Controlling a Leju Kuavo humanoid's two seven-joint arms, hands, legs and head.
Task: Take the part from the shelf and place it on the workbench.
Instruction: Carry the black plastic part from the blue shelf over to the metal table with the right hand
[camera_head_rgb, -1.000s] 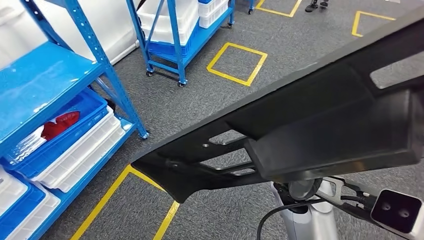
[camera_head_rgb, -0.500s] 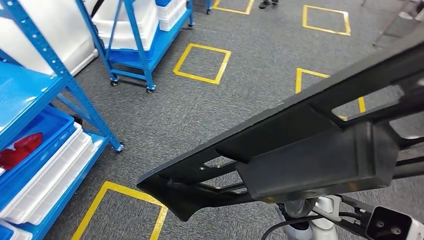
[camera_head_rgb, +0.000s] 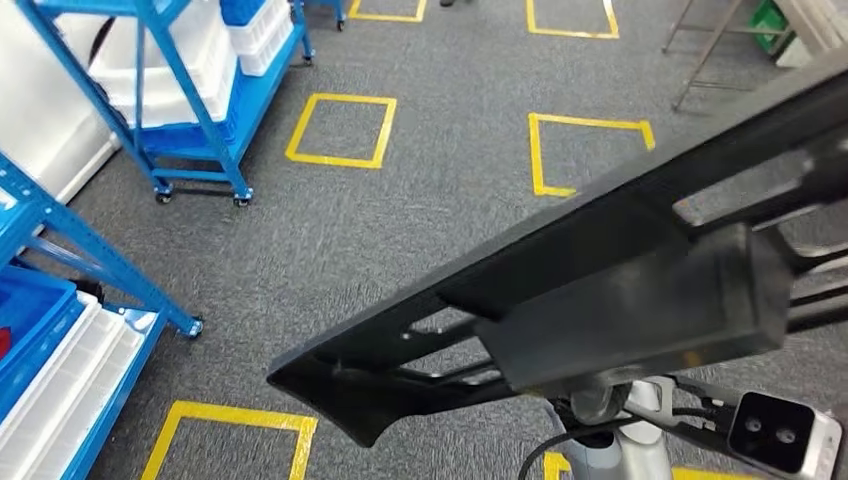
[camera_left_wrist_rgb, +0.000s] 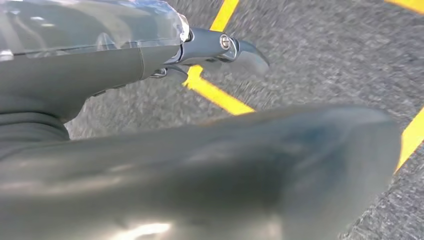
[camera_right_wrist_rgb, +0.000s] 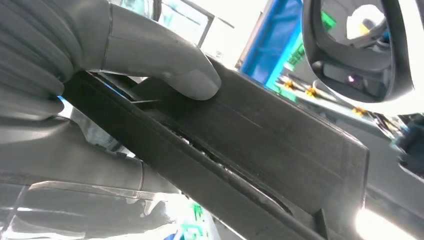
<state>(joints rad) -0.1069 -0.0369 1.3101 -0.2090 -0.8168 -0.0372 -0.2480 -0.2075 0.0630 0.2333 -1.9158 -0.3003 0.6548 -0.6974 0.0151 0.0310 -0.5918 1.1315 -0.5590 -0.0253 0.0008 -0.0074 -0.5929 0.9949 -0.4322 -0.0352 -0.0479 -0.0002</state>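
Since the earlier frames the whole head view has swung right: the camera has turned, and the blue shelf (camera_head_rgb: 60, 250) now sits at the left edge, while the part (camera_head_rgb: 600, 290) stays across the frame. In the head view, this long black part lies raised over the grey floor (camera_head_rgb: 430, 200) and its yellow squares (camera_head_rgb: 340, 130).

In the left wrist view, the left robot hand (camera_left_wrist_rgb: 220, 47) hangs over the floor; whether it holds anything I cannot tell.

In the right wrist view, the right robot hand (camera_right_wrist_rgb: 100, 60) grips the part (camera_right_wrist_rgb: 260, 150), thumb pressed on its flat face.
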